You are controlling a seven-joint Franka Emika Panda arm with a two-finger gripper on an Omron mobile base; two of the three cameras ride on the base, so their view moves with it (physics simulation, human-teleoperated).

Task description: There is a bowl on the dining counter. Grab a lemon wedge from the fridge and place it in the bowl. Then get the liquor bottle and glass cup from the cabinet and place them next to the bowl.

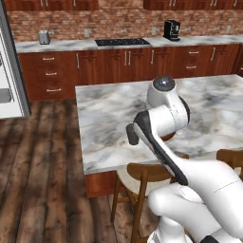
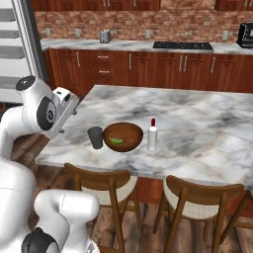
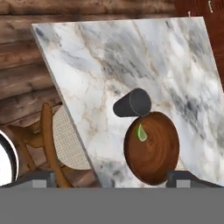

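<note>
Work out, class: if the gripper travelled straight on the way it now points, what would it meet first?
Most likely the bare marble countertop beside the wooden bowl holding the lemon wedge; depth is uncertain.

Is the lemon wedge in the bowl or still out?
In. The green lemon wedge lies inside the brown wooden bowl on the dining counter, with the dark cup and the bottle on either side of the bowl.

Desk (image 2: pixel 207 128): white-grey veined marble. Bowl (image 2: pixel 129 132): red-brown wood grain. Wedge (image 2: pixel 115 141): green. Cup (image 2: pixel 95 137): dark grey. Bottle (image 2: pixel 152 136): whitish, red cap.
</note>
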